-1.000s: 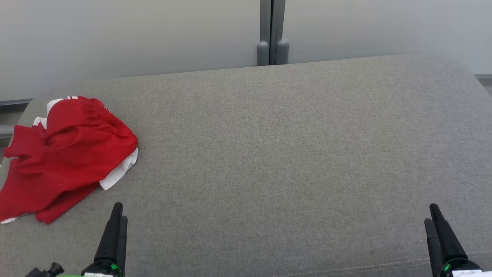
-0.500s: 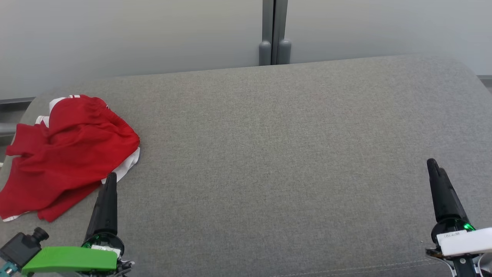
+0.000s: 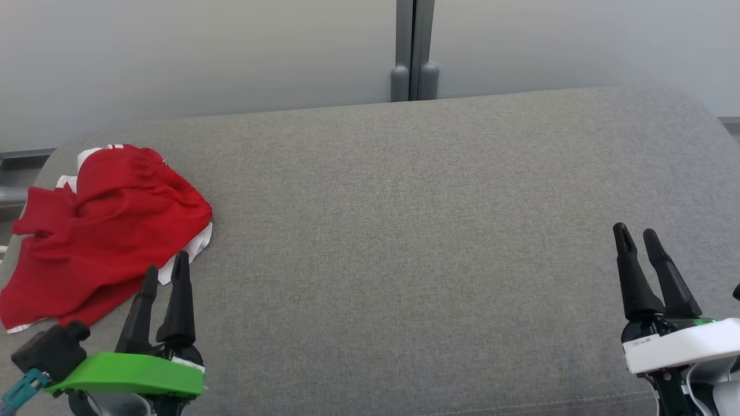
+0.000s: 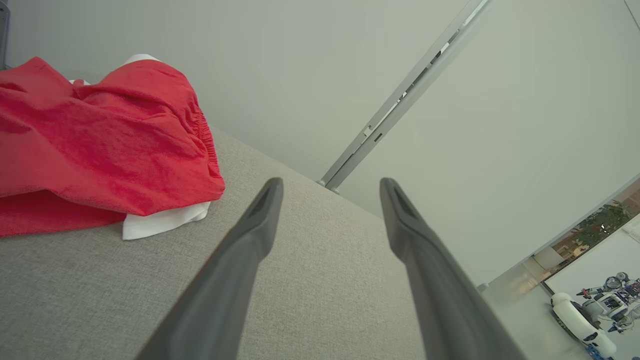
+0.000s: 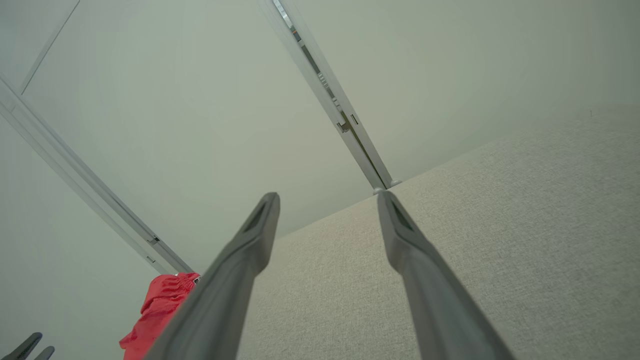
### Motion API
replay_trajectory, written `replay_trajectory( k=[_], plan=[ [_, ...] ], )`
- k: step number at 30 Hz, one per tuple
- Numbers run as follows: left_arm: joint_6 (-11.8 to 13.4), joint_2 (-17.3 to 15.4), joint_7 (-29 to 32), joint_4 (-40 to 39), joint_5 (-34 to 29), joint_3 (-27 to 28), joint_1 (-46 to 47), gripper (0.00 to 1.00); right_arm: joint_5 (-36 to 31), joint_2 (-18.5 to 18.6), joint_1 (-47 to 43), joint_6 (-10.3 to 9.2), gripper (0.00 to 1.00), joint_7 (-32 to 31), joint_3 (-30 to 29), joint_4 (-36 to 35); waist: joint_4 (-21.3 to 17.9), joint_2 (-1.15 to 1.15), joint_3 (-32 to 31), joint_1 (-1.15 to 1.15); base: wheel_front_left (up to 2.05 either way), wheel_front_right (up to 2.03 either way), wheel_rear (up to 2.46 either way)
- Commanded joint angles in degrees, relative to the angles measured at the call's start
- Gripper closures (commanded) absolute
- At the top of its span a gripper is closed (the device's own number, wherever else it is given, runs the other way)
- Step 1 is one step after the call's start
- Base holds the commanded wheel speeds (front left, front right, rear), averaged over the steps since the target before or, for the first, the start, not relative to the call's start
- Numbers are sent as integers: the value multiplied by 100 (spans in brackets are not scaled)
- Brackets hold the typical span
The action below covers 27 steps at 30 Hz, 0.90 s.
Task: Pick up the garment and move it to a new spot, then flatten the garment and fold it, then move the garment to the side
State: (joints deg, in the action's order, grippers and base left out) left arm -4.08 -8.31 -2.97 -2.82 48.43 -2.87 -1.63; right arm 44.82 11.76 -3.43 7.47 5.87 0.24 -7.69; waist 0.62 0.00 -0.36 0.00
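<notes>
- The left end effector (image 3: 166, 263) is open and empty, just beside the red garment (image 3: 110, 231); the right end effector (image 3: 635, 229) is open too, well apart;
- The garment lies crumpled at the left edge of the grey cushion (image 3: 404, 231); a shallow pinch may slip, or push it off.

Bright, even, diffuse light throughout; shadows weak. Thin soft shadow under the garment (image 3: 104, 231) hem just beyond the left gripper (image 3: 166, 261). Head view sharp. Wrist views wide-angle: wall rail (image 4: 400, 100) ahead of the gripper runs tilted, fingers (image 4: 240, 270) go soft toward the bottom edge.
</notes>
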Motion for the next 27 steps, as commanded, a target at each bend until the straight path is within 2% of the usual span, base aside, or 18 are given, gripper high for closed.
replay_trajectory(
  k=[1,9,20,27],
  plan=[
    [66,-86,-65,-14,-306,-63,124,0,-220,11,93,2,0,50,9,18,2,0,0,0,0,0,0],
    [324,-178,-232,189,-1215,-325,187,0,-875,-145,76,2,0,158,-7,440,31,0,-5,0,0,0,0],
    [535,-219,-419,533,-1911,-502,316,0,-1632,-401,113,2,0,338,-117,917,45,0,-6,0,0,0,0],
    [664,-233,-543,732,-2318,-600,412,0,-2131,-370,280,2,0,438,-34,1147,55,0,-5,0,0,0,0]
  ],
)
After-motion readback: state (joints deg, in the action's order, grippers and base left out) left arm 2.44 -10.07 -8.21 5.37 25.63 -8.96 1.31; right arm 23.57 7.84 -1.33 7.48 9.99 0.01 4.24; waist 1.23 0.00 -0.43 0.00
